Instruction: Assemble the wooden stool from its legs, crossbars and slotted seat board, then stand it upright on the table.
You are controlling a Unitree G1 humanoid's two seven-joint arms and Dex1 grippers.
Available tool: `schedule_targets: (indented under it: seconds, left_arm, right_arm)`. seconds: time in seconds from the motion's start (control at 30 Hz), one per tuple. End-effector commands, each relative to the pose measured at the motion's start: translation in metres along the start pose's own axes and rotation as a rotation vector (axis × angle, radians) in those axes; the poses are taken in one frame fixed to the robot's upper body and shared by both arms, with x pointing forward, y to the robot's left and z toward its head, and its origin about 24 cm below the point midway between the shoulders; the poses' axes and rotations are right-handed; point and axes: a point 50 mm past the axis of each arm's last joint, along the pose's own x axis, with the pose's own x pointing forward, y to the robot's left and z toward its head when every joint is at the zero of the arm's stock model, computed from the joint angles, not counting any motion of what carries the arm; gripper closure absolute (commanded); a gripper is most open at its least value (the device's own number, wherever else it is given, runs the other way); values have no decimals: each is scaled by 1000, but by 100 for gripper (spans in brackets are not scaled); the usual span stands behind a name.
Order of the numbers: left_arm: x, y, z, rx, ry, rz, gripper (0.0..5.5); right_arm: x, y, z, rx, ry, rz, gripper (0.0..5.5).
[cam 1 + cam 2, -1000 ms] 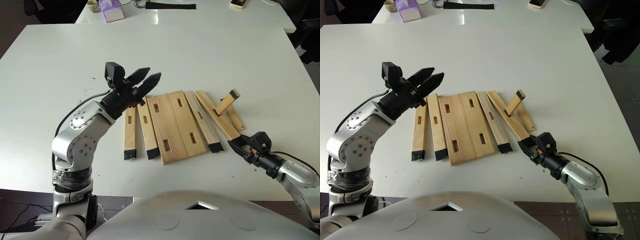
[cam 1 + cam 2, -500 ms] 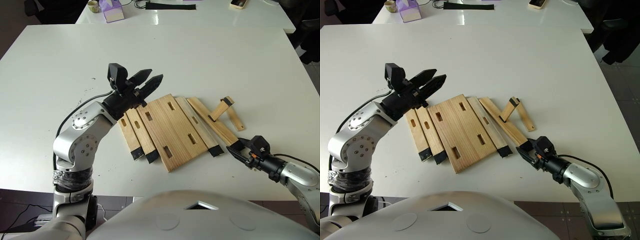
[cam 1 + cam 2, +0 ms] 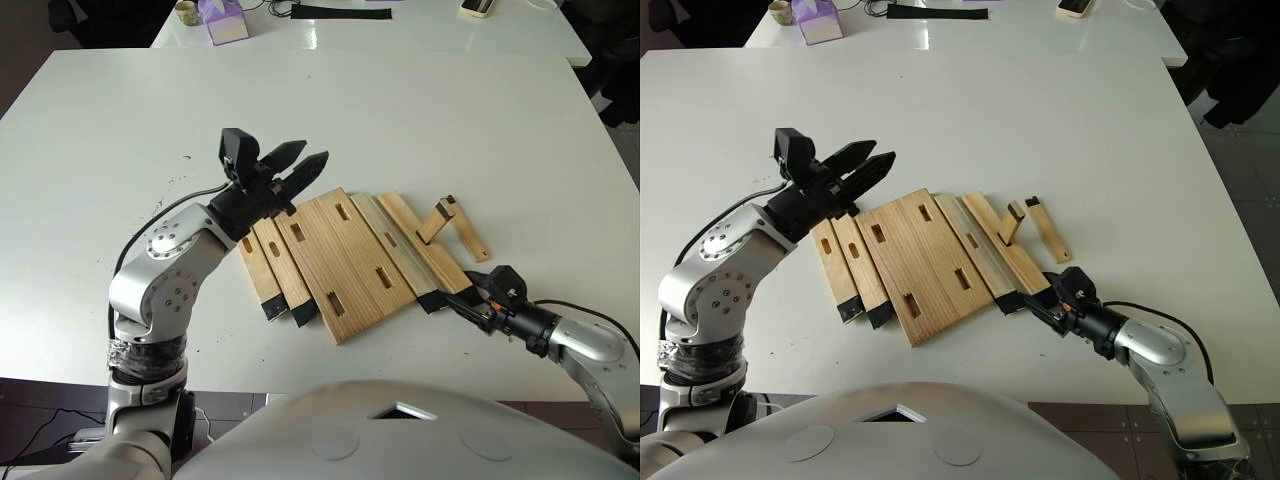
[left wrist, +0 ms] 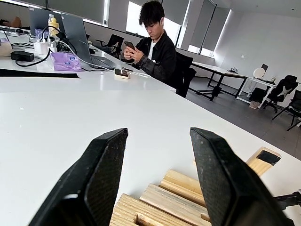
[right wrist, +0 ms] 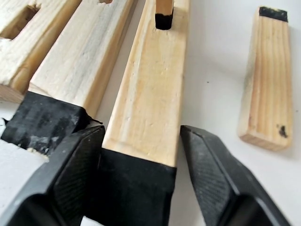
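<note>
Just behind the white table (image 3: pixel 400 110) stands a second table (image 3: pixel 420 30), with a purple tissue box (image 3: pixel 222 18) and a cup (image 3: pixel 185 11) on it. Farther beyond the white table are grey floor (image 4: pixel 235 101), black office chairs (image 4: pixel 284 89) and bright windows (image 4: pixel 136 19).

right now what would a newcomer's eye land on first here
The wide, pale wooden slotted seat board lies flat mid white table, black-tipped wooden legs on both sides. The left gripper hovers open above their far left corner; the right gripper has its fingers either side of the rightmost leg's black end.
</note>
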Motion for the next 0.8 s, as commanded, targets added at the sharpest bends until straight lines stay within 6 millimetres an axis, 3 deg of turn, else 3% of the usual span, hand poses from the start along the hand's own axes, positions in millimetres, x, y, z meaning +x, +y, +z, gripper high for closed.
schedule_targets:
  seconds: [0.03, 0.23, 0.43, 0.6, 0.7, 0.8]
  left_arm:
    - [2, -1, -1, 5, 27, -20, 305]
    - [4, -2, -1, 6, 36, -33, 305]
    - [3, 0, -1, 7, 40, -37, 305]
    - [3, 2, 2, 10, 34, -31, 305]
    - [3, 4, 4, 12, 25, -27, 305]
    - [1, 7, 10, -10, -12, -23, 305]
  right_arm:
    - [6, 0, -8, 23, 50, -12, 255]
    - [14, 0, -6, 27, 40, -36, 255]
    - [17, 3, -11, 54, 37, -61, 339]
    - [18, 3, -8, 71, 12, -75, 343]
    - [15, -7, 3, 73, -42, -114, 343]
    - [9, -26, 36, 90, -205, -147, 343]
